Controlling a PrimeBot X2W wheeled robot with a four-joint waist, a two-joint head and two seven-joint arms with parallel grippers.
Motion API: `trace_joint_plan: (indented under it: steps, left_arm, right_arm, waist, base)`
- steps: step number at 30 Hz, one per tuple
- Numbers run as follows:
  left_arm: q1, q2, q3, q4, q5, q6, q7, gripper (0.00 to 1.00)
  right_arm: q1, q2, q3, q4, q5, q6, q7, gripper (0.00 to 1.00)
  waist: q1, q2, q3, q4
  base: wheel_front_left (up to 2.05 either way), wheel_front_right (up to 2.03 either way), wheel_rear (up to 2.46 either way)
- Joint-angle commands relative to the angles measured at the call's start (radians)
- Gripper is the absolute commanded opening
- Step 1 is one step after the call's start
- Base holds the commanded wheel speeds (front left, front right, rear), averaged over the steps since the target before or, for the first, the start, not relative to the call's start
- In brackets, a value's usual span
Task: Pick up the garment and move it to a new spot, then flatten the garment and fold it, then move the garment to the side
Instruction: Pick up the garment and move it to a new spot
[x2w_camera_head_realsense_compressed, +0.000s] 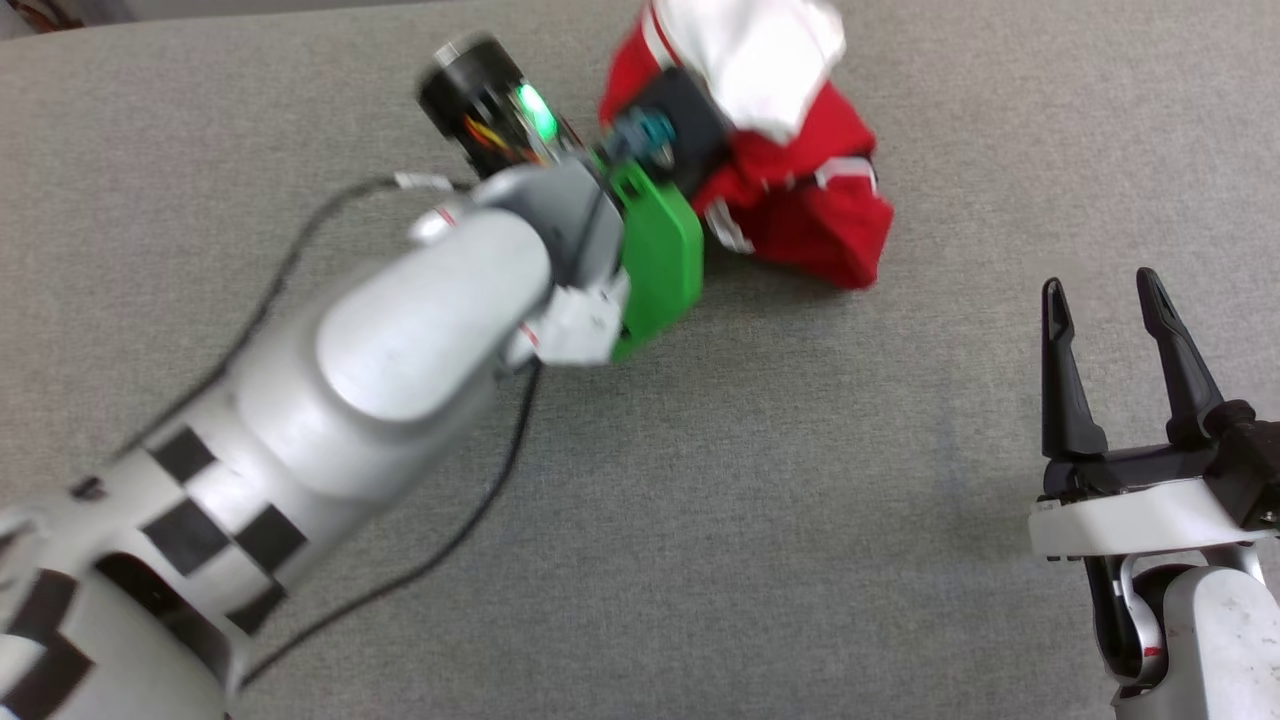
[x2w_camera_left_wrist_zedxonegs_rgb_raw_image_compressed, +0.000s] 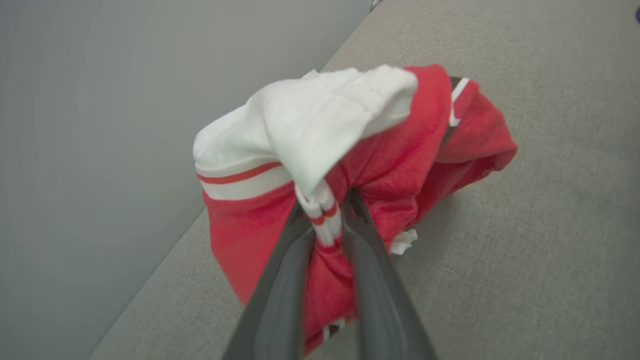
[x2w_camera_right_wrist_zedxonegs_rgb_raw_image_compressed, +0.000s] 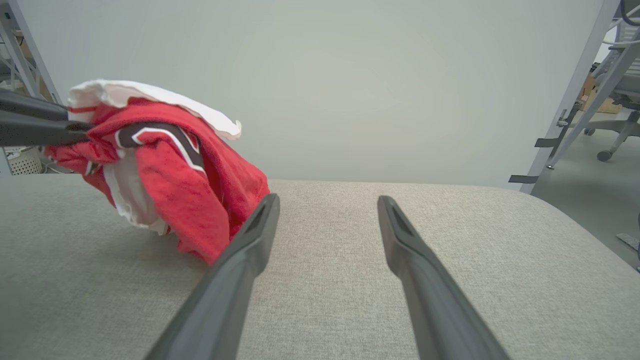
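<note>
The garment (x2w_camera_head_realsense_compressed: 800, 200) is a bunched red T-shirt with a white sleeve on top, hanging in a lump over the grey surface near its far edge. My left gripper (x2w_camera_left_wrist_zedxonegs_rgb_raw_image_compressed: 327, 210) is shut on its striped trim, the two dark fingers (x2w_camera_left_wrist_zedxonegs_rgb_raw_image_compressed: 280, 290) pinching the fabric between them. The same bundle (x2w_camera_right_wrist_zedxonegs_rgb_raw_image_compressed: 165, 165) shows at the left of the right wrist view, its lower part touching or just above the surface. My right gripper (x2w_camera_head_realsense_compressed: 1100, 290) stands open at the lower right, apart from the garment (x2w_camera_left_wrist_zedxonegs_rgb_raw_image_compressed: 380, 165), with nothing between its fingers.
A grey fabric-covered table (x2w_camera_head_realsense_compressed: 700, 500) spreads under both arms. Its far edge (x2w_camera_left_wrist_zedxonegs_rgb_raw_image_compressed: 200, 220) runs close behind the garment, with a pale wall beyond. A black cable (x2w_camera_head_realsense_compressed: 480, 520) trails along my left forearm. Chair legs and a frame (x2w_camera_right_wrist_zedxonegs_rgb_raw_image_compressed: 600, 100) stand off the right end.
</note>
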Motion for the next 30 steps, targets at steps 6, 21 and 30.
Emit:
trace_joint_plan:
  steps: [6,21,30]
  left_arm:
    - [0.129,-0.097,-0.109,0.085,0.000,-0.002,-0.047,0.00]
    - [0.224,-0.181,-0.118,0.164,0.010,0.006,-0.201,1.00]
    - [0.306,-0.149,-0.011,0.065,-0.013,0.138,-0.380,1.00]
  right_arm:
    - [-0.010,-0.001,-0.009,-0.004,0.009,-0.001,-0.006,1.00]
    - [0.017,-0.001,-0.017,0.020,0.006,-0.001,-0.006,1.00]
    - [0.074,0.000,-0.025,0.027,-0.009,-0.001,-0.006,1.00]
  waist:
    - [0.0000,-0.0001,0.036,-0.010]
    - [0.0000,-0.0001,-0.027,0.026]
    - [0.0000,-0.0001,-0.146,0.087]
  base:
    - [0.00,0.00,0.00]
    - [0.00,0.00,0.00]
    - [0.00,0.00,0.00]
